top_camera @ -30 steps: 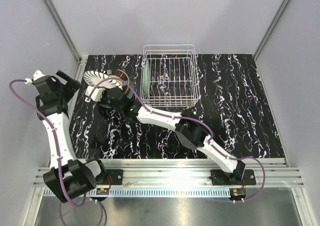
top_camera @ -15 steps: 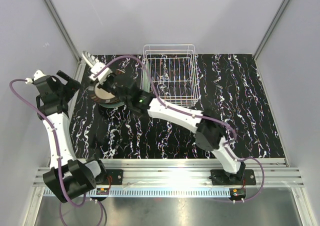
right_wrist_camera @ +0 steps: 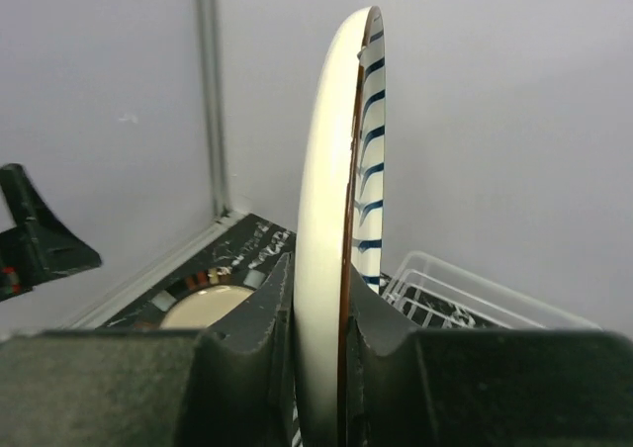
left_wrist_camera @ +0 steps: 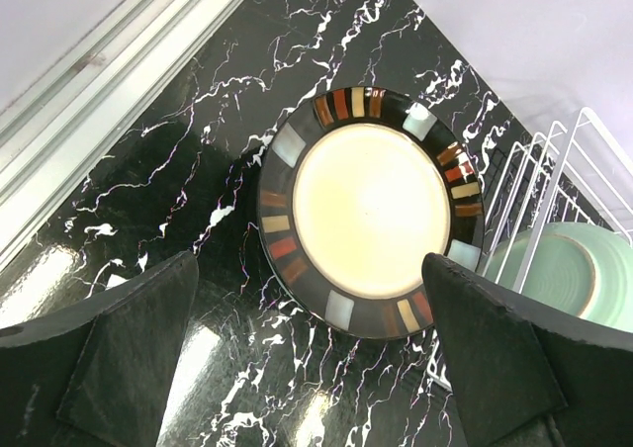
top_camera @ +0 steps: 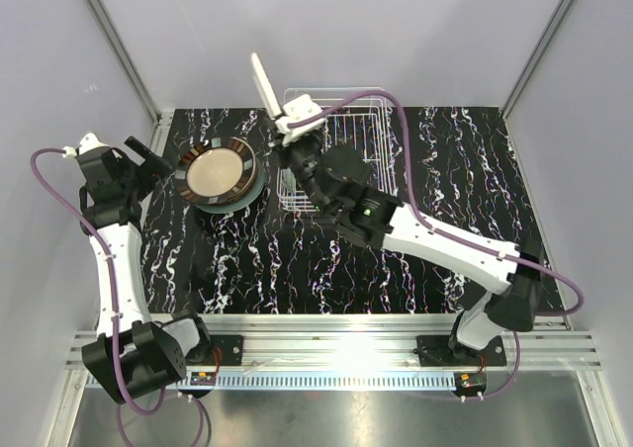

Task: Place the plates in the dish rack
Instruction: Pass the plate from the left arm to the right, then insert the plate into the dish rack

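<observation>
White with dark blue strokes round its rim, the plate (right_wrist_camera: pixel 341 170) in hand stands on edge, its lower rim pinched by the right jaws, which are clenched on it. Seen from above, it hangs in the air over the far left corner of the dish rack (top_camera: pixel 376 131) and is not yet between the wires. The step, as I read it, is the carry-and-slot: one plate is lifted, upright and about to go in. A pale green plate (left_wrist_camera: pixel 564 274) already leans inside the rack at its left end.

The next move, I judge, calls for lowering the plate edge-first into a free slot beside the green one. It needs to stay upright so the rim clears the top wire, and only then be let go.

The left jaws are spread wide and empty, just beside the stack (top_camera: pixel 220 173) lying flat on the desk. The top plate there is cream with a dark, colour-blocked border.

The desk (top_camera: pixel 475 190) is black with white veining. Pale grey walls (top_camera: pixel 326 32) close it in, and an aluminium rail (top_camera: pixel 336 348) runs along the near edge.
</observation>
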Controlling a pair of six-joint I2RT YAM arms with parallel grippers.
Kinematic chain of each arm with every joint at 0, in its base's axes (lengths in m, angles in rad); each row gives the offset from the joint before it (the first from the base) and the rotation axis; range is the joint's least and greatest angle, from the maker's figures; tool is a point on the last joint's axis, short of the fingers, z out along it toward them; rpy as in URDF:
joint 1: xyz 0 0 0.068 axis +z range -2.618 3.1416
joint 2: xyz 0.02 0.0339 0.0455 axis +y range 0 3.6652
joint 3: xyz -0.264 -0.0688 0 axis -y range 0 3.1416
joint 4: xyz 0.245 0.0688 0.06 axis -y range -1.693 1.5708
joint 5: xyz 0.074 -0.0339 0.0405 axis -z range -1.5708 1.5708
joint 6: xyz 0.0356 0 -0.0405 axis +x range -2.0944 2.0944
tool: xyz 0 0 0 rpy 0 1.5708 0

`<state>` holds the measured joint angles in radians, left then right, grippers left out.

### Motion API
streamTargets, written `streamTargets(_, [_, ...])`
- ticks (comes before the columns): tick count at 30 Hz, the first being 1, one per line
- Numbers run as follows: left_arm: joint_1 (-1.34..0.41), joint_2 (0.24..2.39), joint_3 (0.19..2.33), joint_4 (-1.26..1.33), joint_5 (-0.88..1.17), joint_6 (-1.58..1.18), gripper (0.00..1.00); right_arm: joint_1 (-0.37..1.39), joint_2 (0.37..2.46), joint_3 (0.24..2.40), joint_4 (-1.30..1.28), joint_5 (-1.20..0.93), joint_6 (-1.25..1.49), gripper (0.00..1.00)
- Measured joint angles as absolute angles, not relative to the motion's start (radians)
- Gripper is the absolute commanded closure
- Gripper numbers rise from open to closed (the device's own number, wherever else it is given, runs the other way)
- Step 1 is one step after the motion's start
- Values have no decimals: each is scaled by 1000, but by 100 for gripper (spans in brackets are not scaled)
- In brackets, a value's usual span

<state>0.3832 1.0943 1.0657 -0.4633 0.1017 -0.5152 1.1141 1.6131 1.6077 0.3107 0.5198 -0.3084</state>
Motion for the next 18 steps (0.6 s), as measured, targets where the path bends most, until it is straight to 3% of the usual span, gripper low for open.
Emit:
streamTargets(3, [380,1085,1066,-459,117,-506,10,1114,1557,1522,342,606,-305,100])
streamTargets(6, [378,1081,1066,-451,136,-498,2,1112,1537,1430,387,694,-289,100])
streamTargets(9, [374,1081,1066,-452,141,-496,1,1100,1537,1351,391,745,-232,100])
streamTargets(18, [360,1081,1066,-455,143,-496,1,955,1537,1257,321,721,111,100])
